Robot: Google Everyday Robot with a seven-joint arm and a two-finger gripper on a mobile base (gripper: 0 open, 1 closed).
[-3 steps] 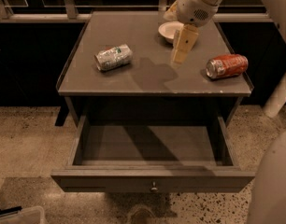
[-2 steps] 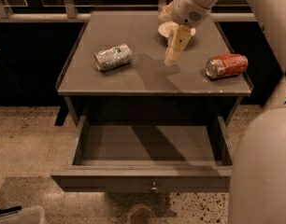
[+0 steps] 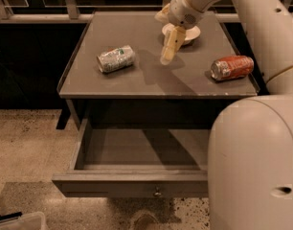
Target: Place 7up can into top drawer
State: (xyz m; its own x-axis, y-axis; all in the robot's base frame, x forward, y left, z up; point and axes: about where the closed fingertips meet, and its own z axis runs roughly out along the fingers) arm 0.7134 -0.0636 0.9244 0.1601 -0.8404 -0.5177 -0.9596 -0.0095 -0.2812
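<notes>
Our pincer [image 3: 167, 51] hangs over the desk [image 3: 132, 28], holding nothing; how wide it stands we cannot tell. The 7up can [image 3: 116, 58] lies on its side to the pincer's left, long axis roughly across our view, above the open top drawer [image 3: 132, 186]

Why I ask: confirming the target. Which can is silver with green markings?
The 7up can, lying left; the orange-red can lies right. The end effector hovers between them.

Dim warm overhead light, end effector [image 3: 166, 57] over tabletop [image 3: 118, 32] (shadow beneath), dark background.
</notes>
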